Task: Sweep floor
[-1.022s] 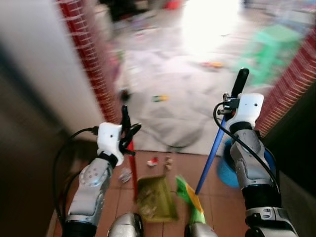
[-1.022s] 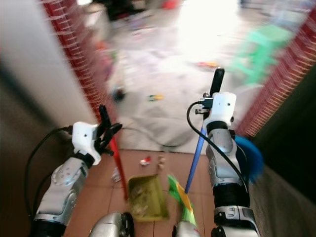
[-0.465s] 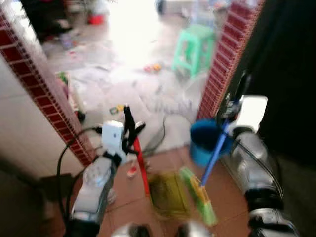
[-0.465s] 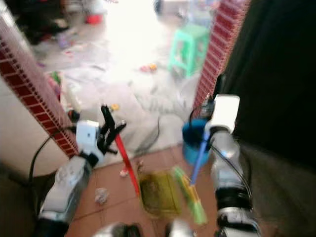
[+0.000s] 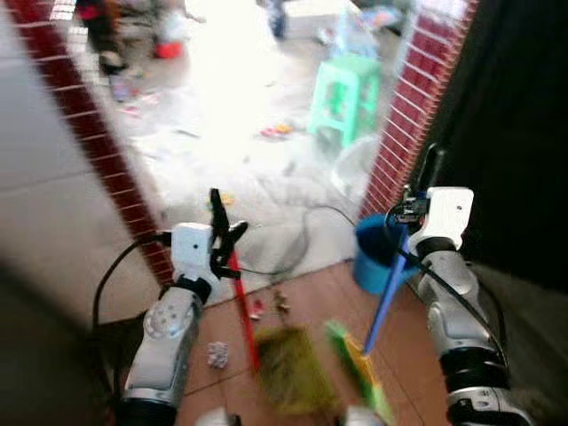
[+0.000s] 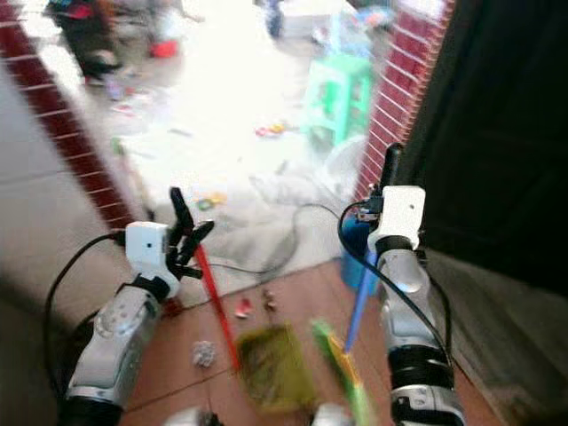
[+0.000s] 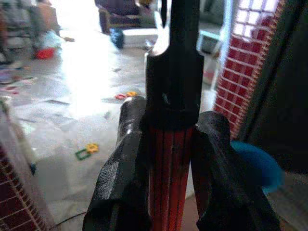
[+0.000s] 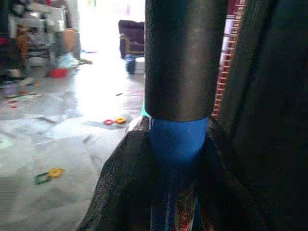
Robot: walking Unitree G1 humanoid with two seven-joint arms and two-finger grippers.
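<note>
Two tools held | my left gripper clamps dustpan handle, right gripper clamps broom handle | next, probably: sweep crumpled scrap into dustpan

The long-handled dustpan is olive green on a ribbed red handle capped in black. The broom's plastic head is green and yellow, its pole blue with a black grip. Beside the pole stands a round blue plastic bucket. Past it, the brick pillar is red with pale joints, and the plastic stool is mint green.
</note>
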